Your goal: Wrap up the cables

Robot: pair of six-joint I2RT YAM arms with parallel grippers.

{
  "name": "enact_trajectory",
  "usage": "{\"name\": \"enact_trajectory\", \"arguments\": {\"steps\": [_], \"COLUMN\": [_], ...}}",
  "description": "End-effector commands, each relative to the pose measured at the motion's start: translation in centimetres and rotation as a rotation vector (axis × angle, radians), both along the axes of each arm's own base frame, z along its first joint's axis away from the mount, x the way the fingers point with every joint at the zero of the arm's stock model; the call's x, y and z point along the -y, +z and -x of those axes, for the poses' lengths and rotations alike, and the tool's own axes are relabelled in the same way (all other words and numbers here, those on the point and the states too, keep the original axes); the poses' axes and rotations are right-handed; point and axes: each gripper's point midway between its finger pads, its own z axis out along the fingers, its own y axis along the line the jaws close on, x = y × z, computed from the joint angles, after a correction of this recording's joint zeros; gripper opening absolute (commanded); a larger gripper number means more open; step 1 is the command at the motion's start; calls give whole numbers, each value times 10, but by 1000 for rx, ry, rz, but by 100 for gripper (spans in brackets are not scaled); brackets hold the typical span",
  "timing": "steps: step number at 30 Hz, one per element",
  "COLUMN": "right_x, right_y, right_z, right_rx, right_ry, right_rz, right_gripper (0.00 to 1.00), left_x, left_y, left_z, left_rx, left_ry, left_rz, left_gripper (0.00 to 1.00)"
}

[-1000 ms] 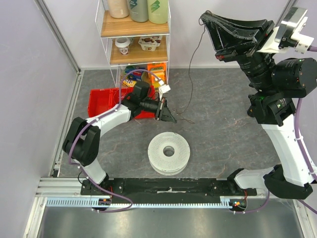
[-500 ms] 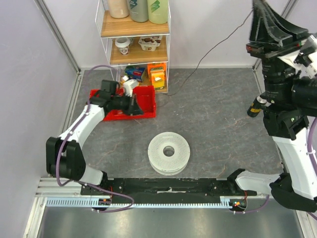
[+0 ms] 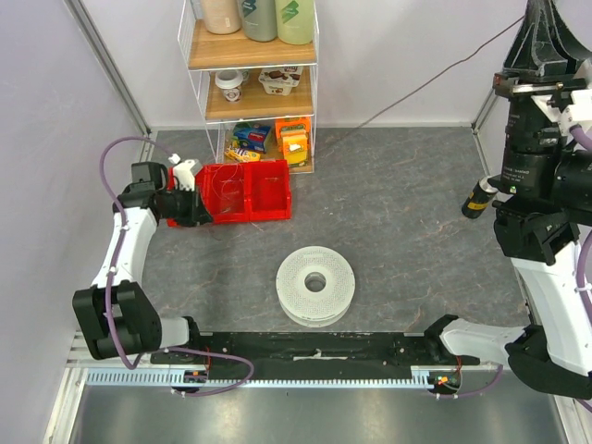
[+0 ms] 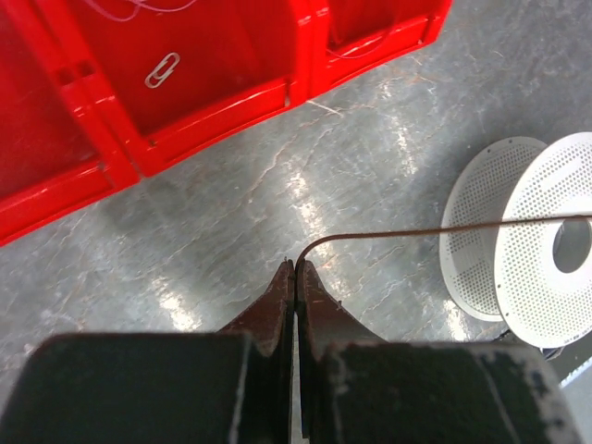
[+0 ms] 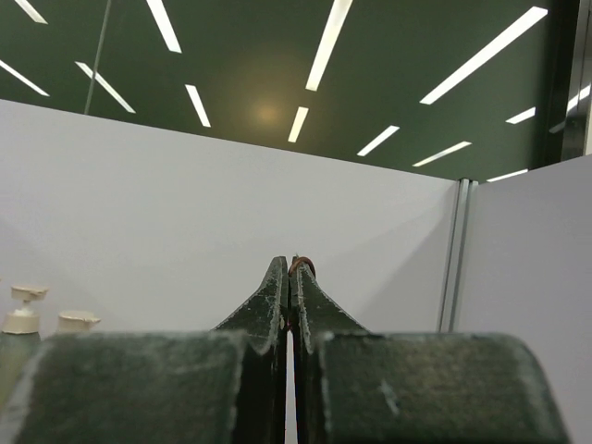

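Observation:
The cable (image 3: pixel 416 88) is a hair-thin dark wire stretched taut from the top right down toward the red bin. My right gripper (image 3: pixel 539 14) is raised high at the top right, pointing up, shut on one end; a small loop of wire (image 5: pixel 302 265) shows at its tips (image 5: pixel 292 268). My left gripper (image 3: pixel 213 215) is low over the floor at the front left of the red bin, shut on the wire. In the left wrist view the wire (image 4: pixel 416 231) leaves its tips (image 4: pixel 295 268) and runs right. The white perforated spool (image 3: pixel 315 284) lies flat mid-table, untouched.
A red three-compartment bin (image 3: pixel 268 190) holds loose thin wires and a paper clip (image 4: pixel 163 69). A wire shelf (image 3: pixel 250 92) with bottles and snacks stands at the back. A small dark bottle (image 3: pixel 477 199) stands near the right arm. Walls enclose left and back.
My left gripper has swung left from the table's middle to the red bin's left side. My right gripper has risen and moved right, and the slack wire is now pulled straight.

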Motion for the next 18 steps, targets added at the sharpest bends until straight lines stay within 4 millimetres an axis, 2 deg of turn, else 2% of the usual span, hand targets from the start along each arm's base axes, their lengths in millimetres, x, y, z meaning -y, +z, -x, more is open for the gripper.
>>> {"name": "enact_trajectory", "arguments": {"steps": [1, 8, 18], "right_x": [25, 31, 38], "right_y": [10, 11, 16], "right_z": [14, 15, 18], "right_rx": [35, 31, 46], "right_ry": [-100, -131, -172], "right_rz": [-44, -53, -71], "right_gripper": [0, 0, 0], "left_x": [-23, -36, -39], "left_y": [5, 6, 3], "left_z": [6, 4, 4], "left_rx": [39, 36, 22], "left_ry": [9, 44, 53], "left_rz": [-58, -51, -44], "left_gripper": [2, 2, 2]}}
